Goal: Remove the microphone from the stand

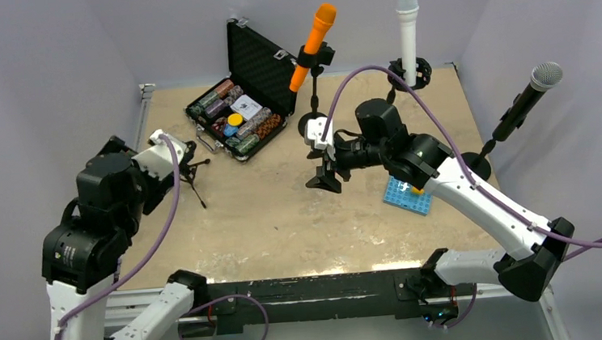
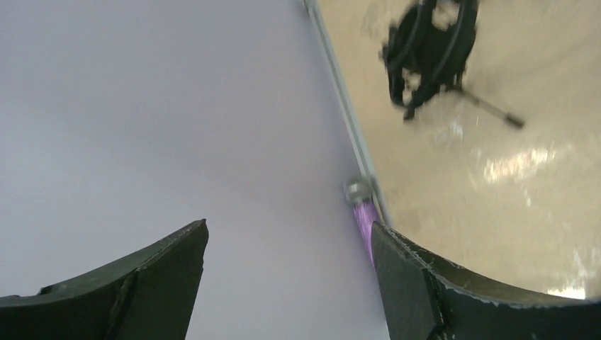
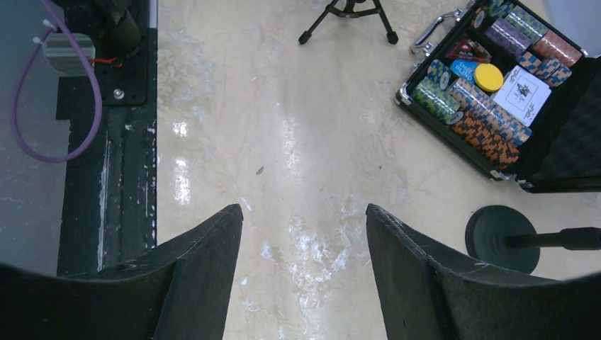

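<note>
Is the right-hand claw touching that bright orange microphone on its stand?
Apart. In the top view the right gripper hangs over bare table, well clear of the orange microphone.

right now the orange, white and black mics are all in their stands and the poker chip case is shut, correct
Not quite. The poker chip case is open, its lid raised and the chips showing, as the top external view shows. The orange microphone, white microphone and black microphone are all in their stands.

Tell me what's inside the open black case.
Inside the case: rows of poker chips, a yellow disc and a white card. Whatever lies beneath them is covered.
</note>
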`<action>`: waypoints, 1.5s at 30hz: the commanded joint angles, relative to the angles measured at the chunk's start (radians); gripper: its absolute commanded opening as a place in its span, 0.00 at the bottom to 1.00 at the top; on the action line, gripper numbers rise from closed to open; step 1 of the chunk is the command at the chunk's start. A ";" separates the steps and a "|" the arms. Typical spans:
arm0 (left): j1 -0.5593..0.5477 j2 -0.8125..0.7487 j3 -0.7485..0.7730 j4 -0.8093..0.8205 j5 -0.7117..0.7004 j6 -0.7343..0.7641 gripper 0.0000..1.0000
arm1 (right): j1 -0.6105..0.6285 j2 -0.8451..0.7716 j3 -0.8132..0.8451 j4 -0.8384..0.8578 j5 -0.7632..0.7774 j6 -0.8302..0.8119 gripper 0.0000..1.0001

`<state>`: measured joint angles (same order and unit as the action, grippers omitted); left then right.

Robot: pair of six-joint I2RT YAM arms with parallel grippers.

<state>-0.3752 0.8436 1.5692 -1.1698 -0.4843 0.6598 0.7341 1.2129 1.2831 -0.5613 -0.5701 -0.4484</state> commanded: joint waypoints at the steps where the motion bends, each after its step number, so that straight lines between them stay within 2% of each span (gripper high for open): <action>1: 0.117 -0.023 -0.122 -0.194 -0.123 -0.091 0.86 | -0.017 0.026 0.067 0.030 0.004 0.057 0.68; 5: 0.273 -0.002 -0.138 -0.323 -0.081 -0.138 0.81 | -0.047 0.060 0.096 0.049 -0.007 0.111 0.68; 7: 0.361 0.000 -0.215 -0.309 -0.036 -0.128 0.78 | -0.050 0.071 0.103 0.055 -0.036 0.121 0.68; 11: 0.576 -0.003 -0.442 -0.099 0.037 -0.042 0.75 | -0.050 0.081 0.101 0.069 -0.039 0.135 0.68; 15: 0.770 0.048 -0.540 0.070 0.147 -0.032 0.73 | -0.050 0.045 0.072 0.076 -0.026 0.133 0.68; 21: 0.843 0.177 -0.651 0.308 0.158 -0.044 0.62 | -0.056 0.028 0.058 0.076 0.002 0.125 0.68; 25: 0.888 0.268 -0.720 0.436 0.150 -0.005 0.59 | -0.057 0.028 0.055 0.086 0.015 0.115 0.68; 29: 0.954 0.342 -0.766 0.573 0.144 0.061 0.59 | -0.058 0.025 0.048 0.097 0.030 0.113 0.68; 35: 1.023 0.490 -0.775 0.670 0.172 0.093 0.59 | -0.065 0.043 0.057 0.103 0.038 0.113 0.68; 45: 1.047 0.638 -0.814 0.900 0.142 0.144 0.63 | -0.067 0.090 0.096 0.088 0.045 0.110 0.68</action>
<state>0.6601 1.4483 0.7639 -0.4221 -0.3271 0.7708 0.6720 1.2922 1.3312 -0.4988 -0.5377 -0.3340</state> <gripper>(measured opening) 0.628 0.681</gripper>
